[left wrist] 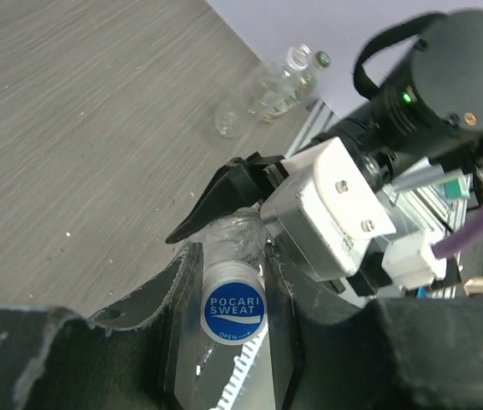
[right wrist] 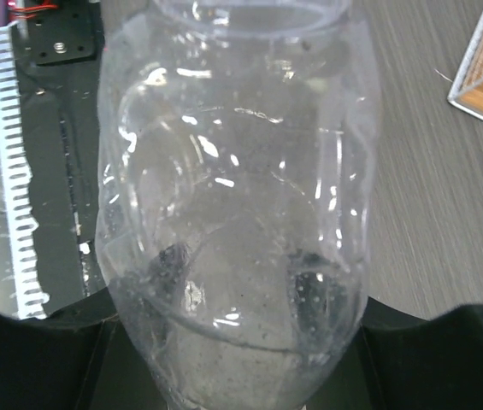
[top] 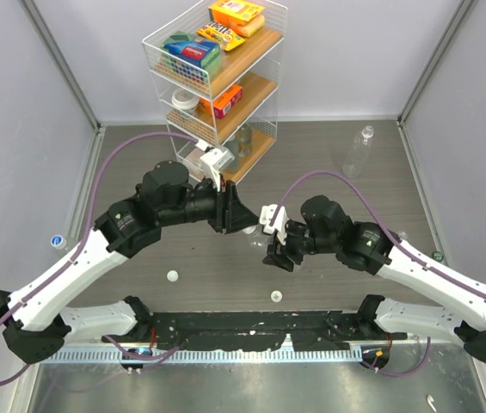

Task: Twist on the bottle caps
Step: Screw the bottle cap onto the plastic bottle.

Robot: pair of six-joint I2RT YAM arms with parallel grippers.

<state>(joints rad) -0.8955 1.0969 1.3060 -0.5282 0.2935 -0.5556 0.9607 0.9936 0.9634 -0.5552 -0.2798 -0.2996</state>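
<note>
My two arms meet over the middle of the tabletop (top: 225, 288). My left claw (left wrist: 234, 329) pinches a blue-topped cap (left wrist: 234, 307) marked Pocari Sweat, holding it at the neck end of a clear bottle (right wrist: 232, 213). Whether the cap is threaded on, I cannot tell. My right claw (right wrist: 241, 376) is clamped around that bottle's ribbed body. A loose white cap (top: 172, 276) lies near my bases. A second bottle (top: 359, 153) sits toward the far right, and a wire rack (top: 217, 77) stands at the back.
</note>
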